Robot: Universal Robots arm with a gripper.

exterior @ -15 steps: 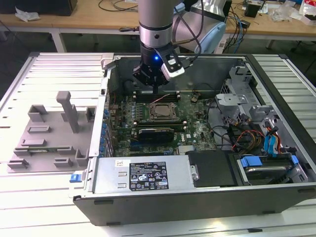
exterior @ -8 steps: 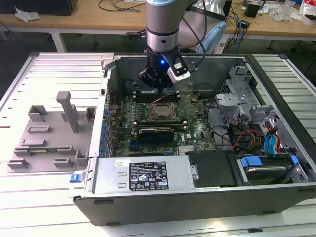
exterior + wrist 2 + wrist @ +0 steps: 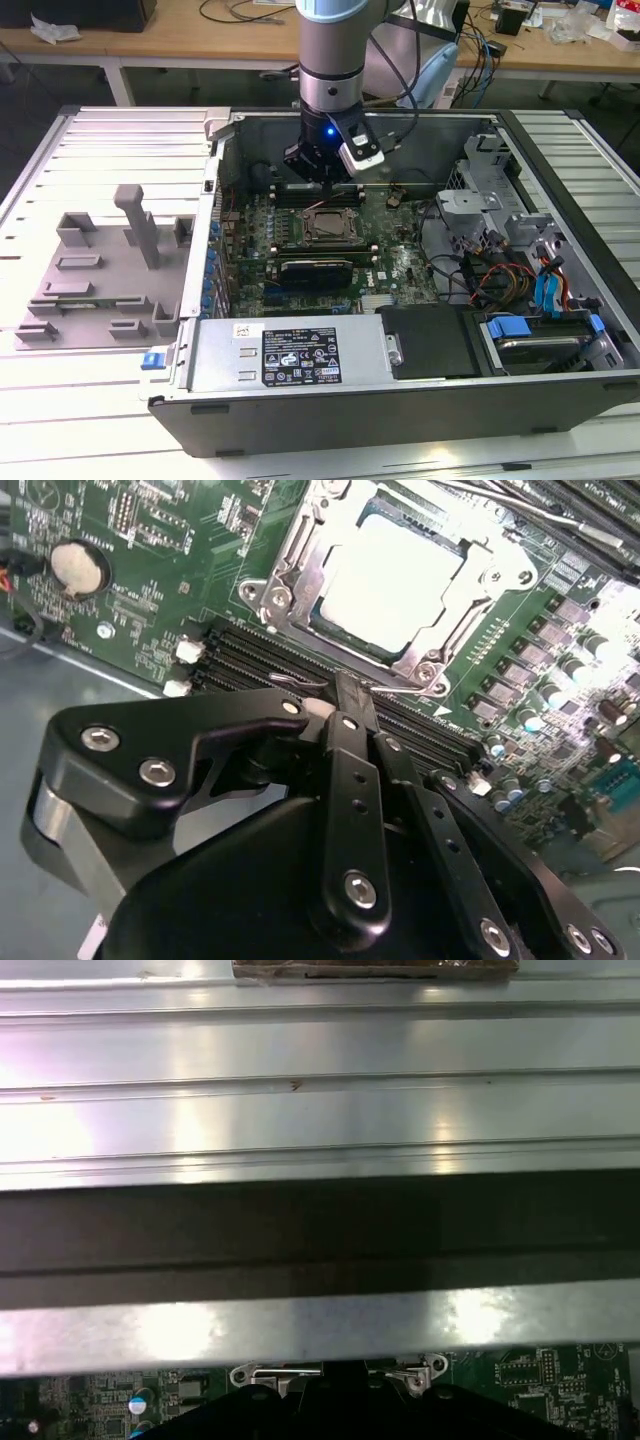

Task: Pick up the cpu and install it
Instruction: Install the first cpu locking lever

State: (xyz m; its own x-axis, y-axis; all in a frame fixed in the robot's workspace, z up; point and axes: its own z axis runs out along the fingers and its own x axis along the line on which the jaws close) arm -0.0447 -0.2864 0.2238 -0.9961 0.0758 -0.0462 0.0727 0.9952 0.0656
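I see the flat silvery-grey square cpu (image 3: 392, 580) seated in the metal socket frame (image 3: 290, 575) on the green motherboard (image 3: 390, 262). My black end effector (image 3: 347, 695) hangs beside it, fingers pressed together, holding nothing.

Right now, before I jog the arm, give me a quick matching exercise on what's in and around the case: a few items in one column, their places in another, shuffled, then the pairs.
Items:
1. cpu
2. claw
3. grey fixture blocks
4. coin cell battery

Places:
A. on the slatted table, outside the case
B. seated inside the metal socket frame
C. on the green motherboard, off to the side of the socket
D. just above the memory slots, beside the socket

Pairs: 1-B, 2-D, 3-A, 4-C
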